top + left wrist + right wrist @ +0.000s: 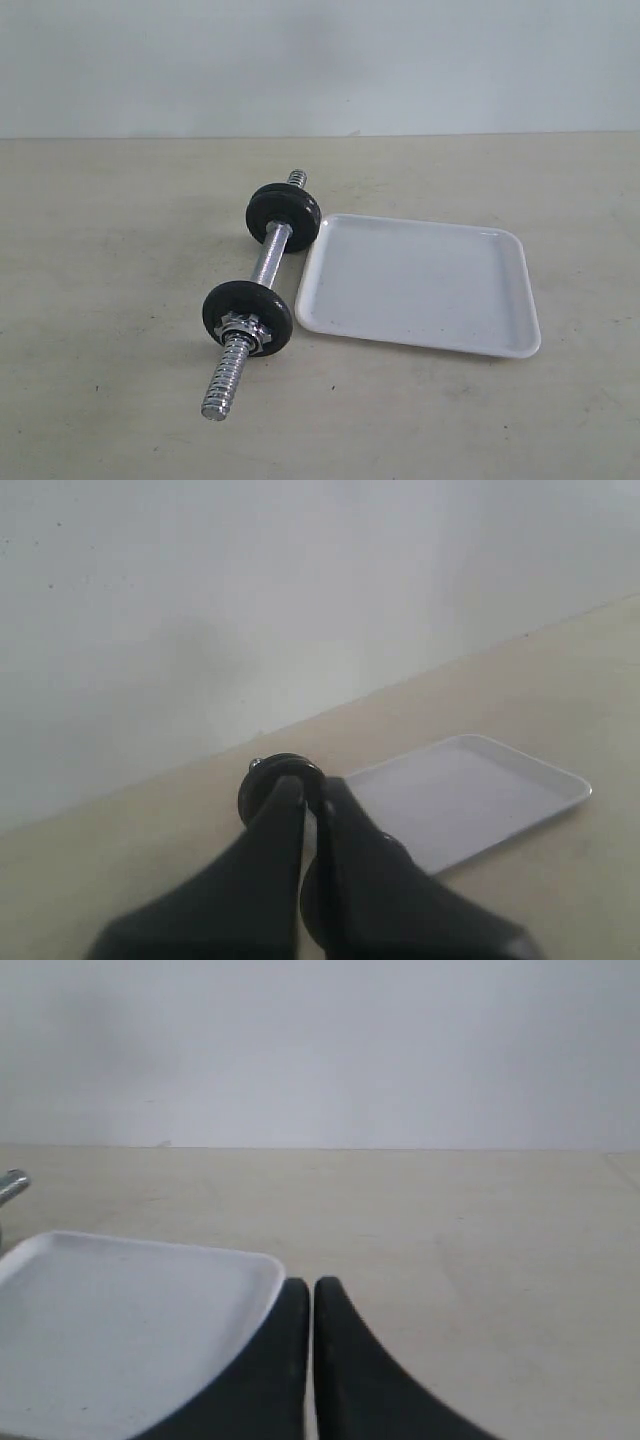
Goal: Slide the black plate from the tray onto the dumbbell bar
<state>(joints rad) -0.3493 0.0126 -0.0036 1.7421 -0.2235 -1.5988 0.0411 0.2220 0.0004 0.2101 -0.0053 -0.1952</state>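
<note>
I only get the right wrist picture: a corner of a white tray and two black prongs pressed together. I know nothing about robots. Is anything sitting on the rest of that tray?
Observer: No. The exterior view takes in the whole tray, and nothing lies in it.
Operator: What is the shiny bit at the edge of my picture?
Observer: It looks like one end of the dumbbell bar. The bar lies on the table beside the tray, with black discs near both ends.
Operator: Is there a second arm?
Observer: Yes. The left wrist view shows the left pincer shut, with those discs well away from its tips.
</note>
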